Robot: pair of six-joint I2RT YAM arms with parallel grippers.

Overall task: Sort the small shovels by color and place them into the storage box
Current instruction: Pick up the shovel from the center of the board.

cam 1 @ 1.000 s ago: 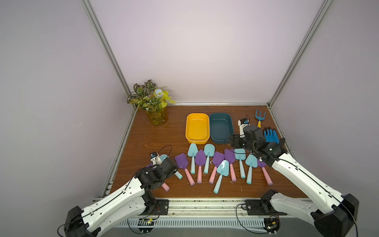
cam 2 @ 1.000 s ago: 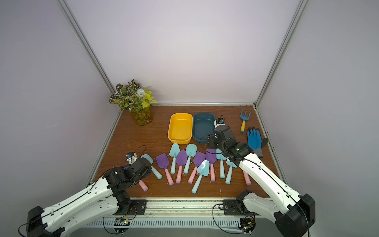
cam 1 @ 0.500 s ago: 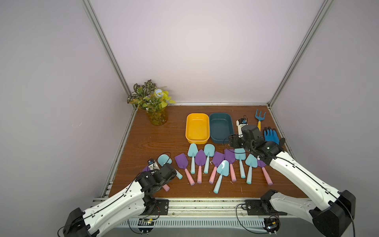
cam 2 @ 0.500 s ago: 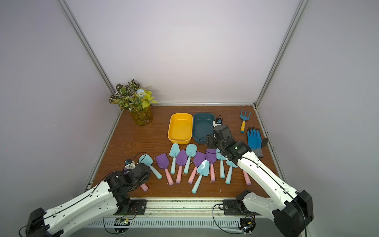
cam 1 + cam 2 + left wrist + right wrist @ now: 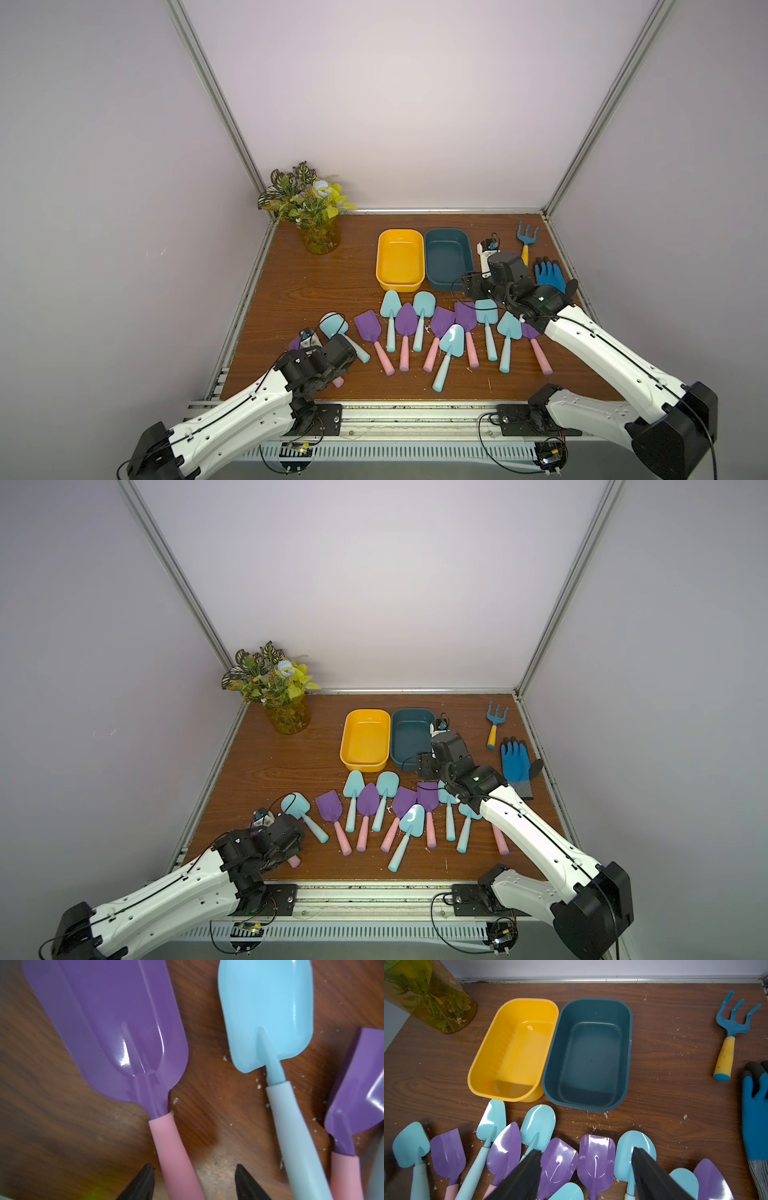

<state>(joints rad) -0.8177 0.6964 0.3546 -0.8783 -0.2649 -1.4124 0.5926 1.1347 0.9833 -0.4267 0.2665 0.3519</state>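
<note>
Back left of the worktop [image 5: 316, 291]: plant in a yellow glass vase [image 5: 318, 241]. Front left: left gripper [image 5: 193, 1183] low over the outermost purple shovel [image 5: 116, 1028]. Its fingers are parted with the pink handle lying between them, one tip close to the handle and a gap at the other tip, so it has no grip on it. Just beside is a light-blue shovel [image 5: 266, 1012] with its blade toward the back wall.

The rest of the small shovels [image 5: 406, 320] lie flat in a loose row across the front middle of the worktop, purple and light blue mixed, blades toward the boxes and handles toward the front edge. Some overlap.

Behind the row are a yellow box [image 5: 400, 286] and a dark teal box [image 5: 449, 286], side by side and touching. No shovel is in either.

Right gripper [image 5: 588, 1176] hovers over the blades at the right end of the row, fingers wide apart and holding nothing. Far right are a blue rake with a yellow handle [image 5: 527, 237] and, nearer the front, a blue glove [image 5: 549, 274].
</note>
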